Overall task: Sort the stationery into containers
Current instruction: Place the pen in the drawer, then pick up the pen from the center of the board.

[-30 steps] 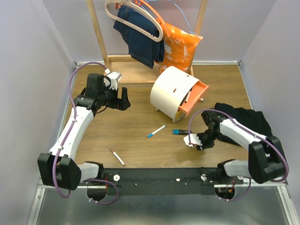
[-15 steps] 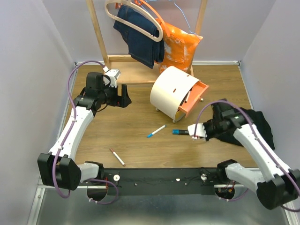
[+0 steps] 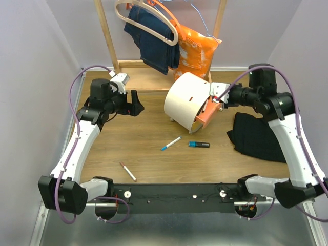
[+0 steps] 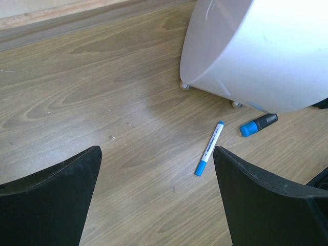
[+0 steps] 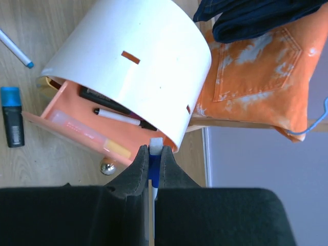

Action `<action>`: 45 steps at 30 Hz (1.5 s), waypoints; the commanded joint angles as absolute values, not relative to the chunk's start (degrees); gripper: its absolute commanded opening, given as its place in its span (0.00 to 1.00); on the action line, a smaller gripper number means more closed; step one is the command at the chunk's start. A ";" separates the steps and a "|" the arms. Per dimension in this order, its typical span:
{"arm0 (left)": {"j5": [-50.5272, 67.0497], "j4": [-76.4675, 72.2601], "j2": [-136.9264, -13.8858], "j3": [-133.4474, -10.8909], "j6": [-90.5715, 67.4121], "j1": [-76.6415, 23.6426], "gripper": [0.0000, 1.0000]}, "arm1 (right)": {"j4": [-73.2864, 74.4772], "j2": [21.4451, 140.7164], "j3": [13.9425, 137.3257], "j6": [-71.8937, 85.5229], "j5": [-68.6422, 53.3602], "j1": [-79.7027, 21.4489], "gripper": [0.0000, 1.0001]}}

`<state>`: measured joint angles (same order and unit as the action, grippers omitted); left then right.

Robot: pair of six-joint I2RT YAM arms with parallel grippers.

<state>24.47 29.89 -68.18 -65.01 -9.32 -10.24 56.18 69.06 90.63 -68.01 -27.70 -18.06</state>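
The cream-white round-topped cabinet [image 3: 187,100] lies at the middle back with one orange drawer [image 3: 214,105] pulled open. My right gripper [image 3: 221,96] is shut on a blue-and-white pen [image 5: 155,145] and holds it just above the drawer's [image 5: 61,105] far corner [image 5: 155,151]. The drawer holds a black marker, a white pen and an orange-pink pen. On the table lie a blue-capped white pen [image 3: 170,143] [image 4: 210,148], a black marker with a blue cap [image 3: 198,144] [image 4: 259,125] and a dark-tipped white pen [image 3: 128,171]. My left gripper [image 3: 134,104] [image 4: 156,151] is open and empty, left of the cabinet.
A dark folded cloth [image 3: 259,136] lies at the right under my right arm. A wooden clothes rack [image 3: 107,36] with jeans [image 3: 151,33] and orange trousers [image 3: 197,48] stands at the back. Grey walls close both sides.
My right gripper has risen from the front right of the table and swung back to the open drawer, carrying the pen. The left arm has barely moved.
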 commanded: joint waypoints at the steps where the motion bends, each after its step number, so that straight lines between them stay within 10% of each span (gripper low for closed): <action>1: 26.46 28.56 -64.87 -63.99 -10.46 -10.37 0.99 | 57.48 74.25 93.42 -80.21 -25.75 -18.46 0.04; 20: 25.05 29.71 -60.56 -59.94 -11.25 -8.61 0.99 | 63.89 77.61 91.23 -93.78 -28.74 -19.86 0.07; 29: 25.58 29.09 -61.87 -60.56 -11.60 -8.61 0.99 | 59.60 75.24 86.57 -90.88 -28.74 -20.39 0.53; 45: 13.11 38.76 -67.84 -60.21 -4.57 -32.34 0.94 | 35.34 61.45 81.76 -47.66 -23.48 -20.39 0.63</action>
<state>21.56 34.72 -64.20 -61.17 -5.82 -27.09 48.29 68.27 86.59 -70.32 -27.46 -20.12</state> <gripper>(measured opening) 0.980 0.632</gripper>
